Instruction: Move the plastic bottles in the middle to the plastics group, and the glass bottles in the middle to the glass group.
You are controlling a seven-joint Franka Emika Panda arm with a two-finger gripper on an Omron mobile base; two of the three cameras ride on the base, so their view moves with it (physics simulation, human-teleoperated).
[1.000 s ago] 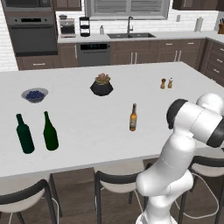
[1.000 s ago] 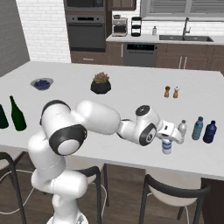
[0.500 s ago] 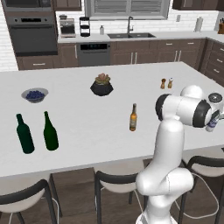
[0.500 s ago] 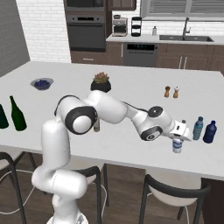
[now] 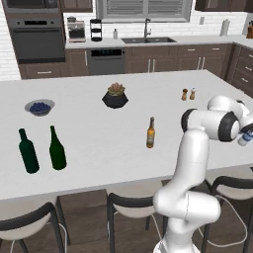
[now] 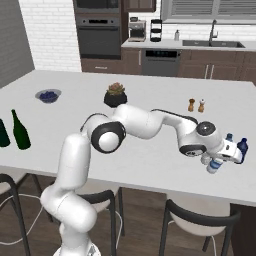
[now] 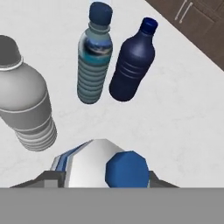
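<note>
Water bottle with blue label sits in the claw, jaws closed on its body, cap toward the camera at bottom centre of the hand view; carried above the surface at right of the right base view. Below it: grey bottle at left, blue-tinted bottle and dark blue bottle side by side at upper centre, so this looks like delivery to the plastics. Amber bottle stands alone mid-surface, probably next. Green bottles at left.
</note>
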